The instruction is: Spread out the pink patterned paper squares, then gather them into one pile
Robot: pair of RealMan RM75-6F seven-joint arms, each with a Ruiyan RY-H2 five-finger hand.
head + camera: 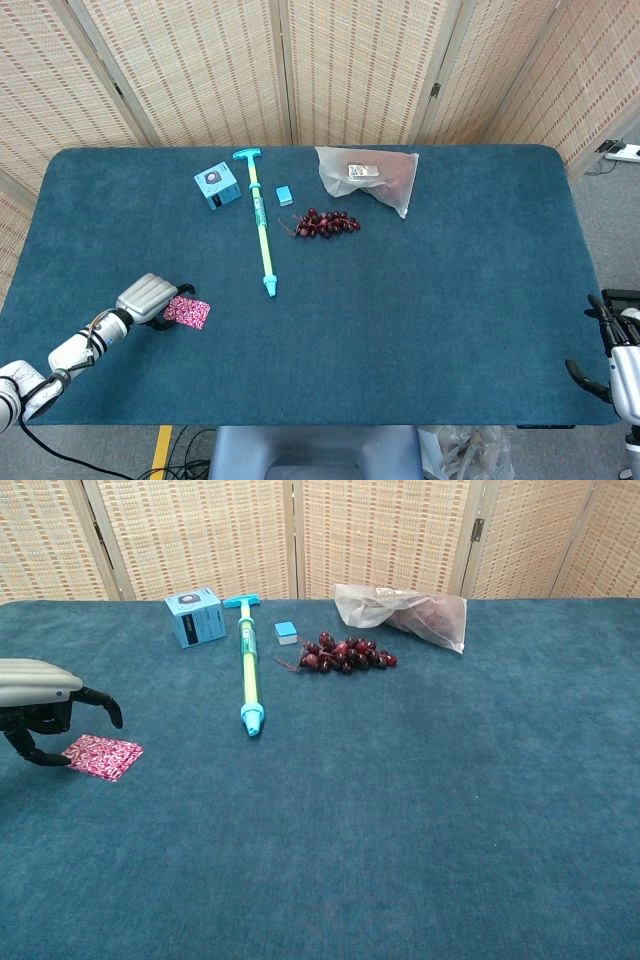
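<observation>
Near the counter's front-left edge the pink patterned paper squares lie in one stack, not yet spread; both steps appear outstanding; left hand hovers beside them, fingers curled, grasping nothing; right hand idles off-counter, grasp indeterminate; bag label unreadable.

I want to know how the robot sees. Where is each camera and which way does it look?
Head view: up high, looking steeply down on the blue table; left hand and right hand show.
Chest view: lower, looking across the table toward the screens; only the left hand shows.
Both show the pink paper squares, the grapes.
</observation>
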